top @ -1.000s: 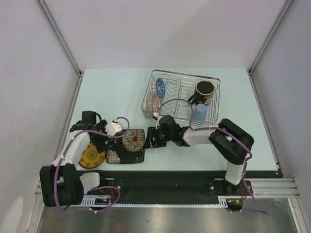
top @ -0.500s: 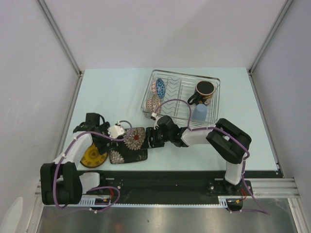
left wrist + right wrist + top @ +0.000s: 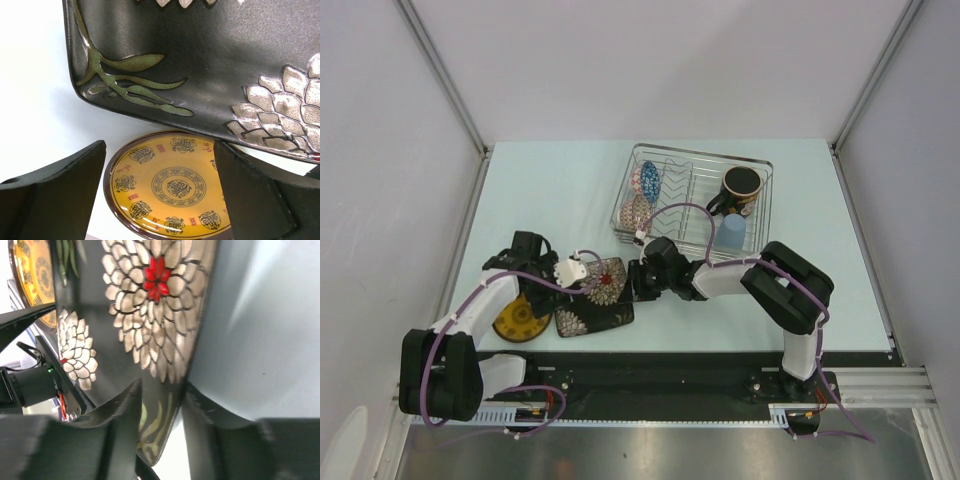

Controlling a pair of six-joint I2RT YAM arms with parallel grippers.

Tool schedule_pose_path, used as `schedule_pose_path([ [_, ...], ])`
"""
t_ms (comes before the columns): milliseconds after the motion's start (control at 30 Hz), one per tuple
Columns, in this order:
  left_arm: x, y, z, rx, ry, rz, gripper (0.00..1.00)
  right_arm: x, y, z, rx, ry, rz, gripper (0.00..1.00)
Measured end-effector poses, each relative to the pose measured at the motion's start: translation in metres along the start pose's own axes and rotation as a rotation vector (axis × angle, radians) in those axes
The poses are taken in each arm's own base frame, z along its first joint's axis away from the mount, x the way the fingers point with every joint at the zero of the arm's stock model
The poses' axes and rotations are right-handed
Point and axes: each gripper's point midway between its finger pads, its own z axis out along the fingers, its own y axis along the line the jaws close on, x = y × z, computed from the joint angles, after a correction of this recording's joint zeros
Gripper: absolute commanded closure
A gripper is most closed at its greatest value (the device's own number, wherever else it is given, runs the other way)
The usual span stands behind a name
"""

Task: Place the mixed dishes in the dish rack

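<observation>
Right wrist view: our right gripper (image 3: 162, 390) is closing on the edge of the black plate (image 3: 140, 305), and our left gripper (image 3: 160, 149) is wide open, empty.

yellow plate (image 3: 525, 318) half hidden under left arm (image 3: 468, 310), black floral plate (image 3: 210, 65) cropped above

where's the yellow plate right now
In the top view the small yellow plate lies flat on the table at the near left, just left of the black square plate.
</observation>
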Motion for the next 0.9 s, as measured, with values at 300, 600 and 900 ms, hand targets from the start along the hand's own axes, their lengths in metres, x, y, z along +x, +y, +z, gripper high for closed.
schedule_pose_path([
  [300, 0.003, 0.000, -0.002, -0.009, 0.018, -0.010, 0.05, -0.003, -0.006, 0.000, -0.001, 0.011, 0.077, 1.00],
  [600, -0.004, 0.002, -0.008, -0.001, -0.016, -0.071, 0.05, -0.003, -0.005, -0.007, 0.026, 0.014, 0.065, 1.00],
  [900, -0.055, 0.066, -0.066, -0.089, -0.286, -0.226, 0.05, -0.013, -0.005, -0.046, 0.115, -0.010, -0.083, 1.00],
])
